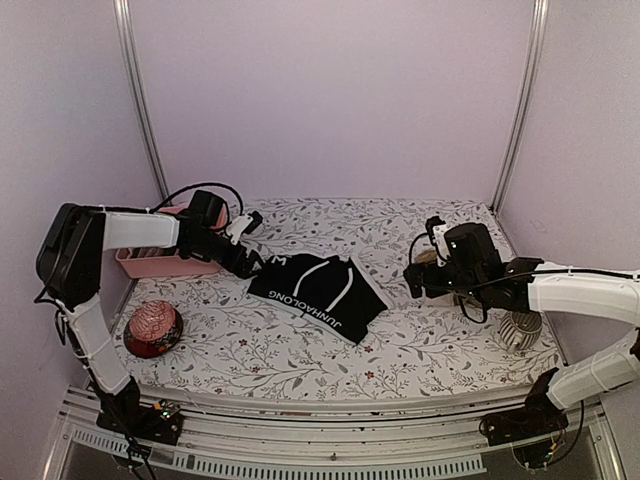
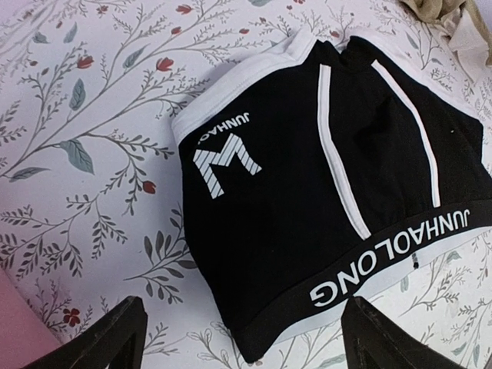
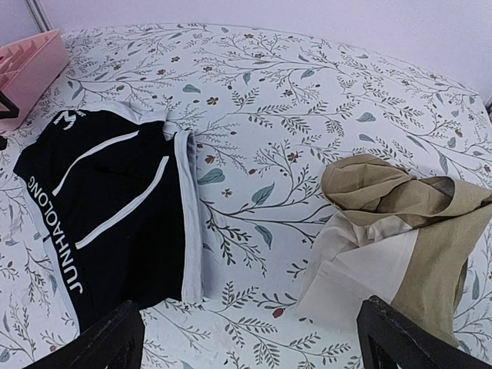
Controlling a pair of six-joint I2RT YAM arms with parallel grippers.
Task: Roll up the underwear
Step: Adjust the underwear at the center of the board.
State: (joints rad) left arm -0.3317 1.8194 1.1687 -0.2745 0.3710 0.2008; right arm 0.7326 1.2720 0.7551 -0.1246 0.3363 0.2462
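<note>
**Position of work.** The black cloth underwear with a white-lettered waistband and white trim (image 1: 318,297) lay flat and unrolled on the floral-printed table cloth (image 1: 300,355), at mid-table between the two arms.

**Left arm.** The left gripper (image 1: 248,262) stood at the garment's far-left corner. Its two dark fingers (image 2: 108,338) were spread wide with nothing between them. Contact with the cloth could not be confirmed. In the left wrist view the garment lay directly ahead and slightly right, with the lettered waistband nearest the fingers.

**Axis.** In the overhead view the waistband, the long axis, ran diagonally from far-left to near-right.

**Right arm.** The right gripper (image 1: 413,282) was likewise spread and empty. It sat just off the black garment's right edge but faced the crumpled tan-beige cloth underwear with a pale band (image 3: 392,231). That garment lay at the right of the table, apart from the black pair.

**Judgement.** The left arm was better placed for the black pair. A roll would need to run across the waistband line, starting from a free edge.
</note>
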